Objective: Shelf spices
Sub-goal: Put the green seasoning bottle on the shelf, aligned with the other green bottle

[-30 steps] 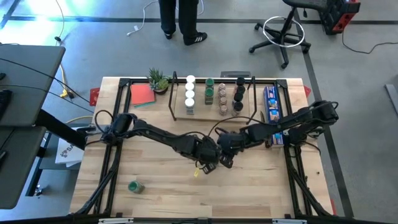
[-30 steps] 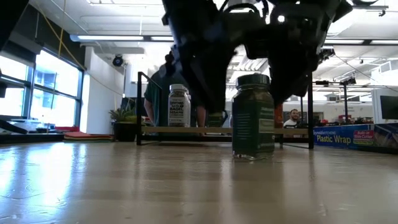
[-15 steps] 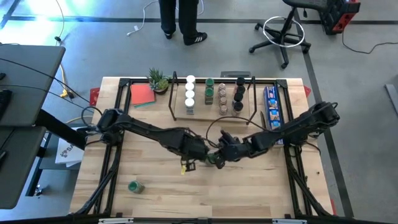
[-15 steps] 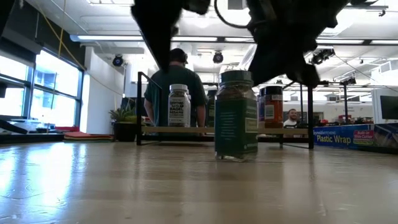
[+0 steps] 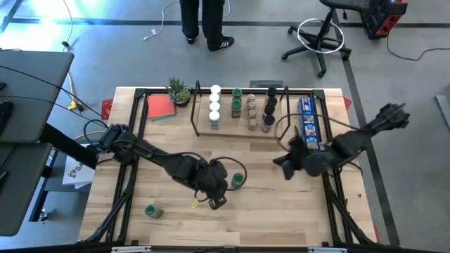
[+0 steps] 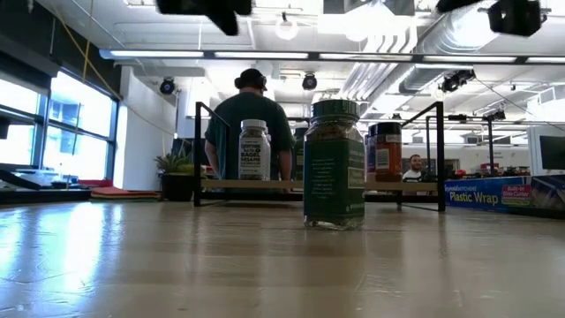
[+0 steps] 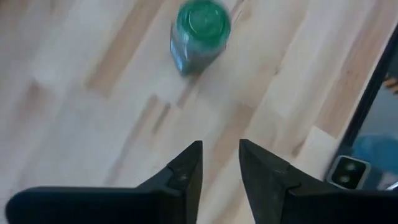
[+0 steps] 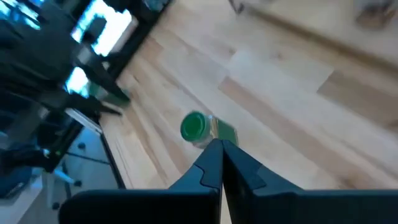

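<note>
Tabletop: left claw [image 7: 221,163] agape, empty

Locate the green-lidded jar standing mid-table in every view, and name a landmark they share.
High view: green-lidded jar mid-table, beside the left gripper.
Low view: jar centre frame, upright.
Left wrist view: beyond the fingers.
Right wrist view: just past the fingertips.
Shared landmark: the wooden tabletop, under the jar.
</note>
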Motion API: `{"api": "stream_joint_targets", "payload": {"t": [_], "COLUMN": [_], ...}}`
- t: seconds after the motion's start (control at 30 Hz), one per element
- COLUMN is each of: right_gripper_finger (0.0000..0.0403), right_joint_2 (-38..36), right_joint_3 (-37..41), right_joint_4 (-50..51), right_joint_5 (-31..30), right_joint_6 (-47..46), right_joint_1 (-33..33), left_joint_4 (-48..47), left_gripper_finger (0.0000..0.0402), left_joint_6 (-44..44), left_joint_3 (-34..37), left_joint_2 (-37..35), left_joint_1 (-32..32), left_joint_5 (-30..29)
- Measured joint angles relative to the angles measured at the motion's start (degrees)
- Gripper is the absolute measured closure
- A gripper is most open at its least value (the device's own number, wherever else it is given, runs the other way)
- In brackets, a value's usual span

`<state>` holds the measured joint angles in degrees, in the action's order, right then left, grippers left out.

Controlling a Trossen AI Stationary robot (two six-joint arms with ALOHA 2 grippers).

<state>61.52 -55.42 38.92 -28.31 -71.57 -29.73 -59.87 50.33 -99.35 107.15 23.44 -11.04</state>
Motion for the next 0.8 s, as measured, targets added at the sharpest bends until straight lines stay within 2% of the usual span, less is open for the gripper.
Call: {"api": "stream_joint_targets", "payload": {"t": [0.13,0.23,0.37,0.47,0.6,0.8], "right_gripper_finger": [0.0403,0.0403,0.0403,0.0403,0.0403,0.0403], "right_joint_2": [-4.1,-4.7,-4.7,-4.7,-4.7,-5.9], "right_joint_3": [0.0,0.0,0.0,0.0,0.0,0.0], "right_joint_4": [1.9,2.7,4.1,6.6,8.8,13.1], "right_joint_5": [-8.4,-10.6,-8.7,-5.4,-2.1,-0.5], "right_joint_6": [0.8,4.6,10.1,11.4,12.0,13.1], "right_joint_1": [-4.6,-6.4,-7.2,-7.7,-9.2,-13.2], "left_joint_4": [0.9,5.5,12.6,13.3,11.7,14.1], "left_gripper_finger": [0.0268,0.0226,0.0161,0.0126,0.0115,0.0116], "left_joint_6": [8.8,11.7,11.1,10.6,11.0,12.2], "left_joint_3": [0.0,0.0,0.0,0.0,0.0,-0.2], "left_joint_2": [0.1,0.6,3.0,5.9,8.5,9.8], "left_joint_1": [1.2,-0.5,-4.0,-7.0,-9.7,-10.1], "left_joint_5": [-0.4,0.3,4.5,10.2,13.1,9.2]}}
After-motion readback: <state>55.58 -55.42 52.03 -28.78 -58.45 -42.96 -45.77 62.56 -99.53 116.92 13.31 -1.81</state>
